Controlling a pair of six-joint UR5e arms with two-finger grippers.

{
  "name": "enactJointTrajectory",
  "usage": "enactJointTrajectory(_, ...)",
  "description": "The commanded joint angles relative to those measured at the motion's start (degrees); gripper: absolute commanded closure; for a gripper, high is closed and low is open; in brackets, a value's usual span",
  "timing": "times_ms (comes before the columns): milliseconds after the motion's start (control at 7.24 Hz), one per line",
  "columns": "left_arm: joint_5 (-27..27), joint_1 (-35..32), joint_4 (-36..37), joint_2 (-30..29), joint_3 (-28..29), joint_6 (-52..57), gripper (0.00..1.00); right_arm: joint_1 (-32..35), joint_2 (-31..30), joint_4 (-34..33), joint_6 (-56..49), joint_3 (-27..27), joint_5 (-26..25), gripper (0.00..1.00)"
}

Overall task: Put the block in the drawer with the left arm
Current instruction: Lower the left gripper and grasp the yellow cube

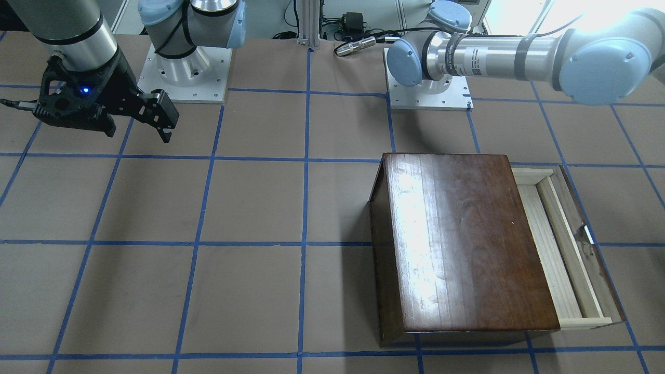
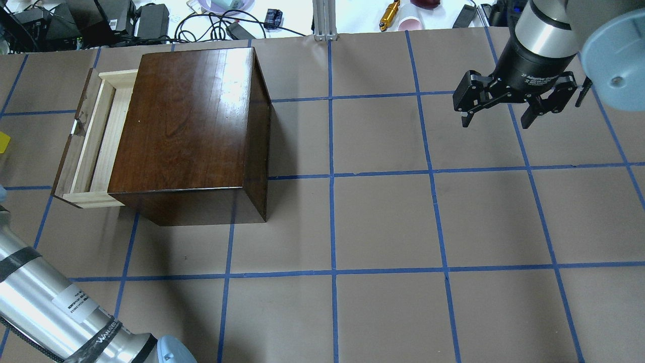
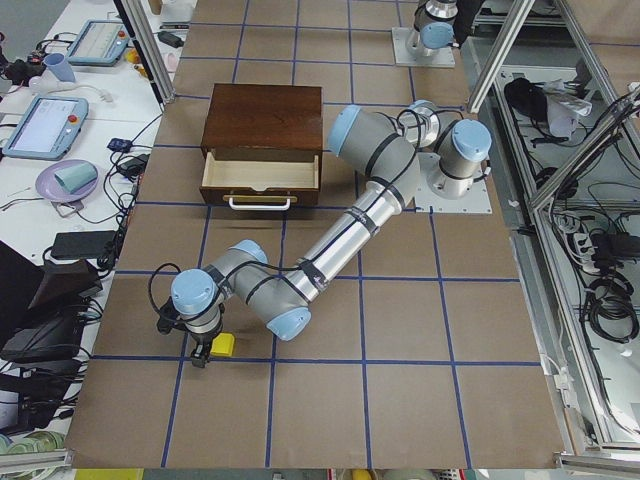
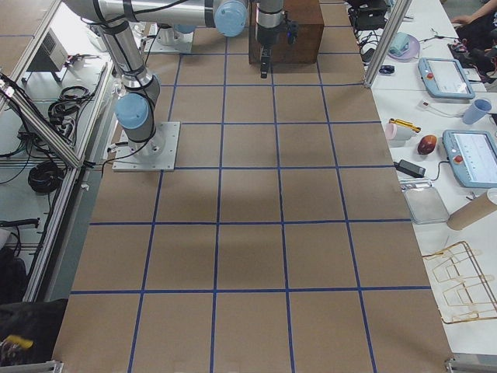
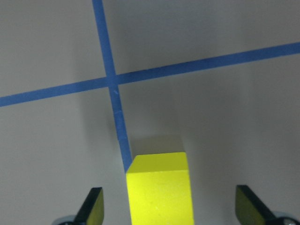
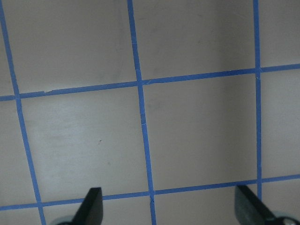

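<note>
The yellow block (image 5: 159,192) stands on the brown table beside a blue tape line, below the spread fingers of my left gripper (image 5: 169,212), which is open and touches neither side of it. In the exterior left view this gripper (image 3: 200,357) is low above the block (image 3: 223,345), well in front of the drawer (image 3: 260,172). A sliver of the block (image 2: 2,142) shows at the overhead view's left edge. The drawer (image 2: 93,146) is pulled out of the dark-brown box (image 2: 186,121) and holds nothing. My right gripper (image 2: 496,121) is open and empty, raised above the table far from the box.
The box (image 1: 467,239) stands near the table's left half; the drawer (image 1: 561,244) opens toward the table's end. Cables and power bricks (image 2: 151,20) lie past the far edge. Side benches hold tablets and a pink plate (image 3: 65,182). Aluminium frame posts (image 3: 140,50) stand by the table.
</note>
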Motion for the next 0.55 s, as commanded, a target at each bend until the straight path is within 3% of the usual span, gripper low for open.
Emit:
enactJointTrajectory(0, -1.1, 0.1, 0.2, -0.8, -0.2, 0.3, 0.0, 0.0, 0.0, 0.0, 0.0, 0.0, 0.0, 0.0)
enactJointTrajectory(414, -1.0, 0.1, 0.2, -1.2, -0.4, 0.4, 0.0, 0.0, 0.0, 0.0, 0.0, 0.0, 0.0, 0.0)
